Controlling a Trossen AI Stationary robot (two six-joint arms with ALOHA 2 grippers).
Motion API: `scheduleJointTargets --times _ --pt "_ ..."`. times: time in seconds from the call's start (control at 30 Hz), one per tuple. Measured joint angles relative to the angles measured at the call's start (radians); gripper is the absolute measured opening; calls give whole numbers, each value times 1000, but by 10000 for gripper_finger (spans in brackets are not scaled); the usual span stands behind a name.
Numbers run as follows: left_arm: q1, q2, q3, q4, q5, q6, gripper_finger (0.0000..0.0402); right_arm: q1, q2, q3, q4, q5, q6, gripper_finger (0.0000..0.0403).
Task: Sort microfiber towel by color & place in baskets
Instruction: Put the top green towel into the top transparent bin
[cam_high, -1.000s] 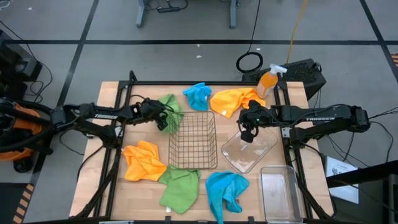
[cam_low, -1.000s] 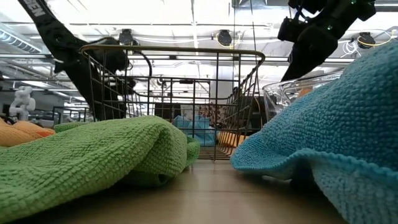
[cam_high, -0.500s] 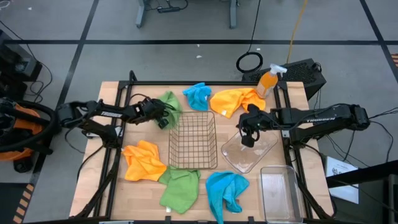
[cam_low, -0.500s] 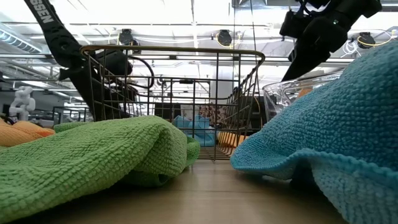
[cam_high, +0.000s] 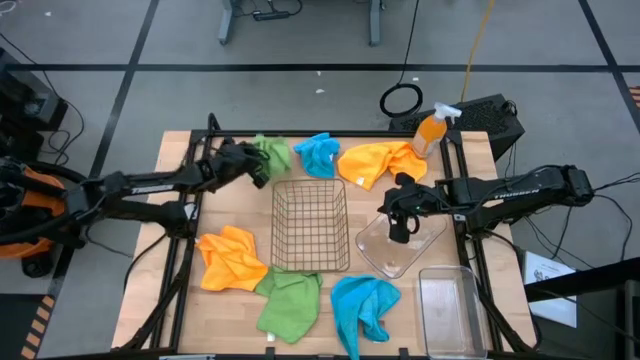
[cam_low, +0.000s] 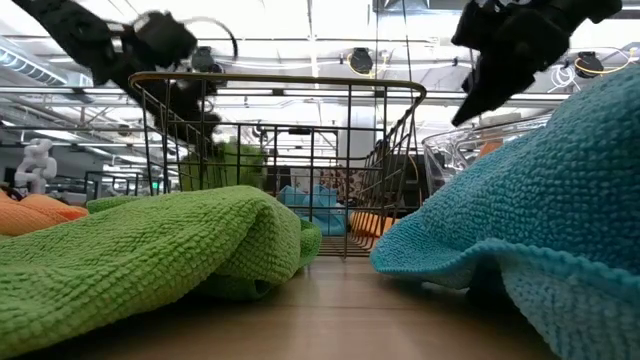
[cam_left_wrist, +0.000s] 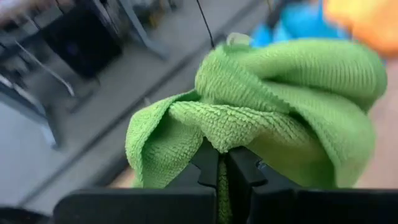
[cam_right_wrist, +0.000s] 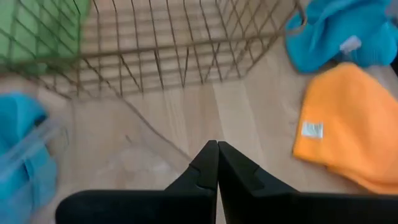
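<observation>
My left gripper (cam_high: 260, 166) is shut on a green microfiber towel (cam_high: 274, 154) at the table's far left, beside the far corner of the copper wire basket (cam_high: 312, 226). My right gripper (cam_high: 400, 234) is shut and empty, hanging over the clear squarish tub (cam_high: 400, 250). A blue towel (cam_high: 318, 153) and an orange towel (cam_high: 378, 162) lie crumpled along the far edge. An orange towel (cam_high: 232, 258), a green towel (cam_high: 290, 305) and a blue towel (cam_high: 362, 305) lie near the front edge. The clear rectangular bin (cam_high: 452, 310) stands at the near right. My left gripper pinches a bunched fold of the green towel (cam_left_wrist: 219, 135) between its two fingers, several layers gathered together. The fingers come slanting down from the table's left side. The towel bulges up around the fingertips and hangs below them (cam_low: 236, 165); whether its lowest part rests on the table I cannot tell.
An orange spray bottle (cam_high: 432, 130) and a black box (cam_high: 490, 118) stand at the far right corner. The wire basket holds nothing. Bare wood shows between the basket and the tub and at the left edge.
My left gripper has shut on the far green towel, then risen and drawn toward the far left corner, gathering the spread towel into a bunch and pulling it up off the table. My right gripper has drifted slightly toward the near edge over the tub.
</observation>
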Motion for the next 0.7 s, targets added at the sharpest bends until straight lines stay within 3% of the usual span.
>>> scheduleJointTargets --times 0.33,0.53,0.7 --pt "-47 -204 214 -100 24 52 8 38 4 1 256 3 -31 0" --pt "-184 -185 318 -113 152 -32 8 44 4 4 336 0 -19 0" --pt "-366 -110 333 -55 136 -74 8 49 4 25 335 0 16 0"
